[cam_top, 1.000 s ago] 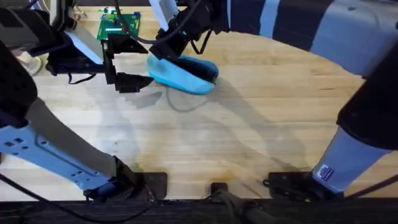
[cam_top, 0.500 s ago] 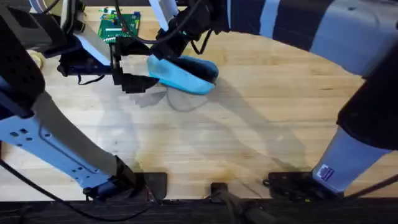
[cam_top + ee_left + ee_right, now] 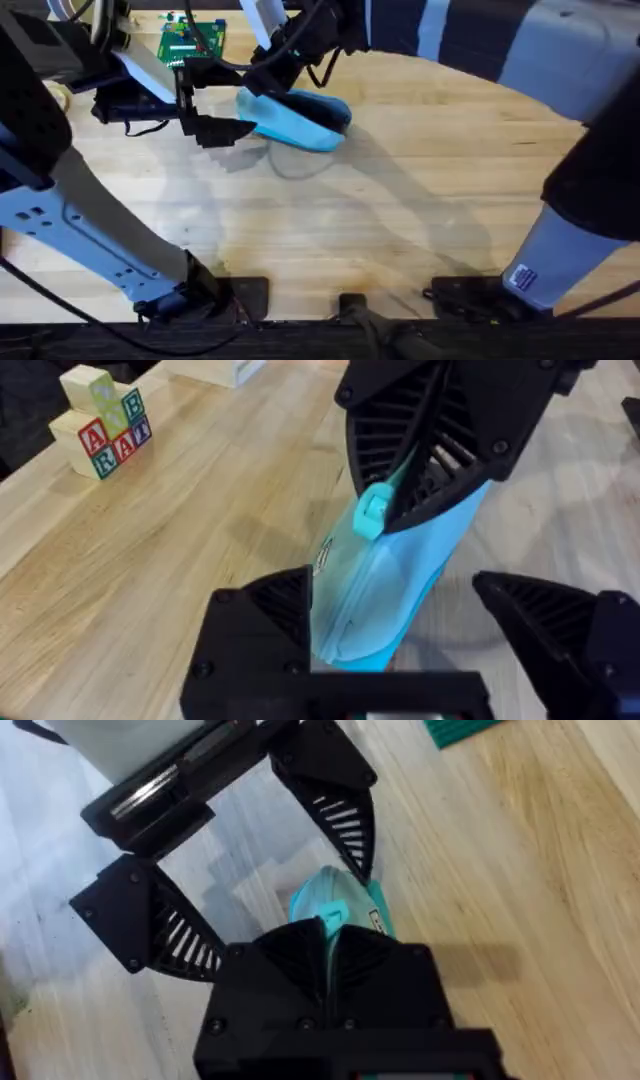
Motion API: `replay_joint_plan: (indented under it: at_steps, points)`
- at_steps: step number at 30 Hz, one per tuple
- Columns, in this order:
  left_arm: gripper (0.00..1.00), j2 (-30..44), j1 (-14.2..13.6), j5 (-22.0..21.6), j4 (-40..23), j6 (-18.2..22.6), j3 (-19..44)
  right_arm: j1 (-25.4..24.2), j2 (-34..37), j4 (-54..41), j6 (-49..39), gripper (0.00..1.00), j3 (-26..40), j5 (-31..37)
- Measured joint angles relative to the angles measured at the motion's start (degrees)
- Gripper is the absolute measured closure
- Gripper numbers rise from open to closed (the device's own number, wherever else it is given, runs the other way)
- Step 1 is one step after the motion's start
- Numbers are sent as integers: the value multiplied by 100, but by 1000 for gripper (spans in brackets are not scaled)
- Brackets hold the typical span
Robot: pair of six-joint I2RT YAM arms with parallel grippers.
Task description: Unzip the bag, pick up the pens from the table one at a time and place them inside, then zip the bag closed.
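The light blue bag (image 3: 298,118) hangs tilted just above the table (image 3: 420,210) at the back centre. My right gripper (image 3: 266,82) is shut on the bag's upper end, pinching the blue tab (image 3: 370,515) by the zipper. In the right wrist view its fingers (image 3: 330,970) are closed over the bag's tip (image 3: 335,905). My left gripper (image 3: 232,130) is open at the bag's left end. In the left wrist view the bag's lower end (image 3: 375,615) lies between its spread fingers (image 3: 265,620), apart from both. The pens are out of view.
A green circuit board (image 3: 192,40) lies at the table's back left, close behind the left arm. Lettered wooden blocks (image 3: 100,425) stand at the back right. Bare wood stretches across the middle and front of the table.
My left gripper has shifted a little to the right, closing in on the bag's left end. The bag and the right gripper have stayed put.
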Motion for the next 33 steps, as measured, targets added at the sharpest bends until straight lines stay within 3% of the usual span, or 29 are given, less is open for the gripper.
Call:
replay_joint_plan:
  at_steps: [33]
  points:
    - [6,0,37,141,46,0,0,0,0,0,0,970,0,0]
